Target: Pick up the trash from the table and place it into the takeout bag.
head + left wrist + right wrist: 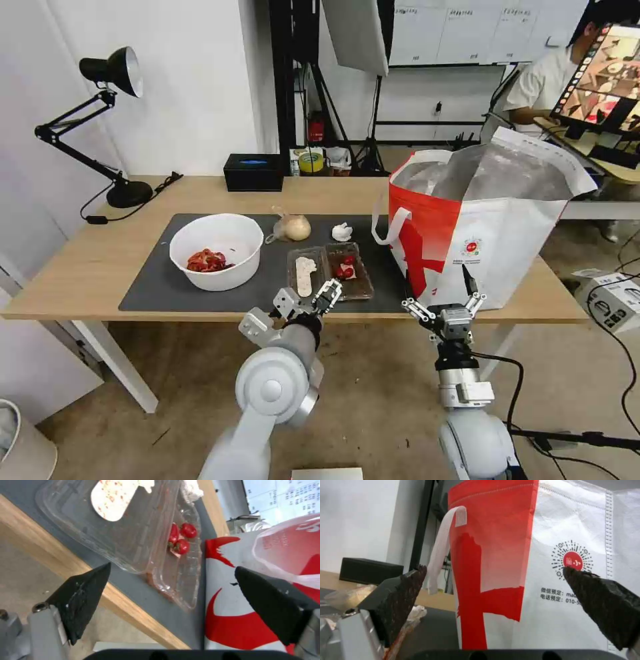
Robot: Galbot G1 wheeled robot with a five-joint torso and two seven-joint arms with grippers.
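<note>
- Your left tool (310, 300) hangs at the near edge of the bench (80, 280), its black fingers spread wide and holding nothing. It fronts the clear hinged box (330, 270), so judge this as the approach to a first pick.
- The left wrist view shows the box (133, 530) lying open and flat on the grey mat (156, 600), red bits in one half. Its thin rim overhangs little, so expect a pinch on the edge nearest you.
- Your right tool (445, 308) waits at 5 o'clock from the box, fingers wide and empty, just in front of the takeout bag (487, 227).
- The bag stands upright at 3 o'clock from the box with its foil mouth open upward, ready for drops from above.
- The white bowl (217, 250) sits at 9 o'clock from the box; the clear bag with the yellowish lump (293, 227) and the tissue (342, 231) lie toward 12 o'clock. All trash is on the mat.
</note>
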